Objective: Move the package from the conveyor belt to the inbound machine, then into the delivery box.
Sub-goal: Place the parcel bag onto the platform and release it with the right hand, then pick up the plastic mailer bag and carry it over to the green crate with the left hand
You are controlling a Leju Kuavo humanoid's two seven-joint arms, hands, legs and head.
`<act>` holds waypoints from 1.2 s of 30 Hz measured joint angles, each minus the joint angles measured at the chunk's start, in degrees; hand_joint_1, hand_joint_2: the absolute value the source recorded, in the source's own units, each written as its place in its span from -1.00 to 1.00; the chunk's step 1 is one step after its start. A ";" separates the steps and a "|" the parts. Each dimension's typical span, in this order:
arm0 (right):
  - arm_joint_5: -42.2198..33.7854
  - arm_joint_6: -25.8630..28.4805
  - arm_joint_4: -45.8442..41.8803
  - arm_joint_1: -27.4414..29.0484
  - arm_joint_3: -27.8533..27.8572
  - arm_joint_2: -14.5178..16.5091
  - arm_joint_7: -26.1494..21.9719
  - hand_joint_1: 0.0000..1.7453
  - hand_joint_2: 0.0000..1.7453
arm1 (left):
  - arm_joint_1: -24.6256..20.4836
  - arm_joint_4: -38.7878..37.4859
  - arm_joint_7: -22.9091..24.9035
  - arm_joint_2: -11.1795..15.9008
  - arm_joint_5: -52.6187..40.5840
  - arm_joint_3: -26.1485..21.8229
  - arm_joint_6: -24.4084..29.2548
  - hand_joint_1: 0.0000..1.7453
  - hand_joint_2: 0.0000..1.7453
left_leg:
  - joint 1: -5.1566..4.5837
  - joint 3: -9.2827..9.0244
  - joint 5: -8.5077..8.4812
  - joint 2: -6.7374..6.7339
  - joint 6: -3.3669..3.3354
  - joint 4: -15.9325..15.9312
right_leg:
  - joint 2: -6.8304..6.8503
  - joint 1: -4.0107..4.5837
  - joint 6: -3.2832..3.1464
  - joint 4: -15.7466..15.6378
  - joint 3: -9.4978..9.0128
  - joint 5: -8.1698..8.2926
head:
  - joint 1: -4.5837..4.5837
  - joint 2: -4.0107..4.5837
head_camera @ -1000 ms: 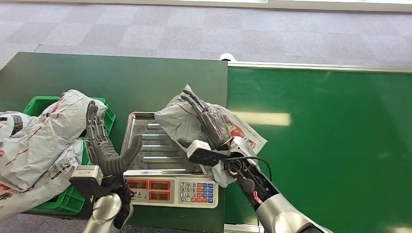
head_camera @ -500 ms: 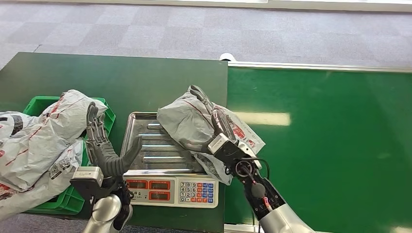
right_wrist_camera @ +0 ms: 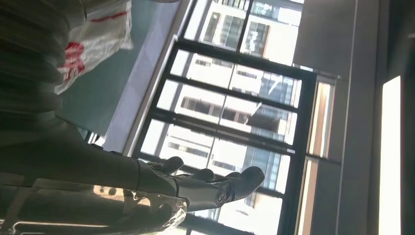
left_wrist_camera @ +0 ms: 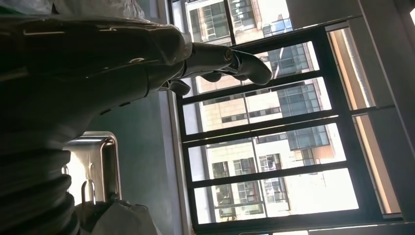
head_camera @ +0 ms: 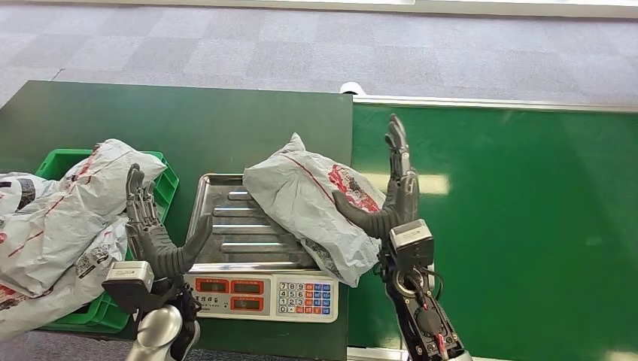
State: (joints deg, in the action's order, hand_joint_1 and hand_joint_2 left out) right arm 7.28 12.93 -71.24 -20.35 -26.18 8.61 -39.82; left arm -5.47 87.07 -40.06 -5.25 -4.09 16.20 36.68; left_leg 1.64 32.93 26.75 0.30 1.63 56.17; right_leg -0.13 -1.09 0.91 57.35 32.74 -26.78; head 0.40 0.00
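Note:
A grey plastic package (head_camera: pixel 312 203) with red print lies across the steel tray (head_camera: pixel 222 226) of the scale, its right end hanging over the tray's edge toward the green conveyor belt (head_camera: pixel 511 226). My right hand (head_camera: pixel 391 192) stands upright just right of the package with fingers straight and apart, holding nothing; its thumb reaches toward the bag. My left hand (head_camera: pixel 154 226) is raised at the tray's left edge, open and empty. The left hand's fingers (left_wrist_camera: pixel 230 63) and the right hand's fingers (right_wrist_camera: pixel 215 188) point up against windows in the wrist views.
A green crate (head_camera: pixel 162 177) at the left holds several more grey packages (head_camera: pixel 68 210). The scale's keypad and red displays (head_camera: pixel 267 293) face me at the front. A dark green table (head_camera: pixel 188 124) lies behind the scale.
My right hand let go of the package, lifted off it and swung right to stand upright beside it. The package settled on the tray. My left hand dropped slightly.

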 joint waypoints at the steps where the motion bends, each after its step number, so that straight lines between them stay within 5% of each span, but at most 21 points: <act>1: 0.02 1.28 -1.14 0.92 0.66 -0.03 0.00 -1.00 1.00 | 0.23 0.19 0.00 0.01 -0.04 -0.10 0.00 -1.00 1.00 | 0.00 0.00 0.00 0.00 0.00 0.00 | 0.00 0.00 0.00 0.00 0.00 0.00 | 0.00 0.00; 11: -2.19 4.69 -5.55 5.36 5.70 -0.07 1.23 -1.00 1.00 | 1.45 1.12 0.00 0.02 -0.39 -0.67 0.26 -1.00 1.00 | 0.00 -0.04 -0.01 0.00 0.00 -0.01 | 0.00 0.00 0.00 0.00 -0.04 0.00 | 0.00 0.00; 27: -3.65 -0.86 -4.50 9.43 13.63 0.93 8.79 -1.00 1.00 | 2.86 2.30 0.00 0.05 -1.23 -1.34 -0.59 -1.00 1.00 | -0.02 -0.02 -0.01 0.00 0.00 -0.01 | 0.00 -0.02 0.00 -0.01 -0.03 0.00 | 0.01 0.00; 36: -3.04 -1.12 -3.90 11.63 17.16 2.10 9.34 -1.00 1.00 | 2.45 1.36 0.00 -0.87 -3.06 -2.25 -9.05 -1.00 1.00 | -0.02 -0.01 0.00 0.00 0.00 -0.01 | 0.00 -0.02 0.00 -0.01 0.01 0.00 | 0.01 0.00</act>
State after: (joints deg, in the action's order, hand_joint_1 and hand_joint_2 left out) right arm 4.24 11.80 -75.13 -8.72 -9.02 10.71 -30.48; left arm -3.02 88.42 -40.06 -6.12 -7.16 13.94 27.63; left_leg 1.62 32.91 26.76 0.30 1.62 56.16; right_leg -0.13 -1.12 0.91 57.33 32.75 -26.78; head 0.40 0.00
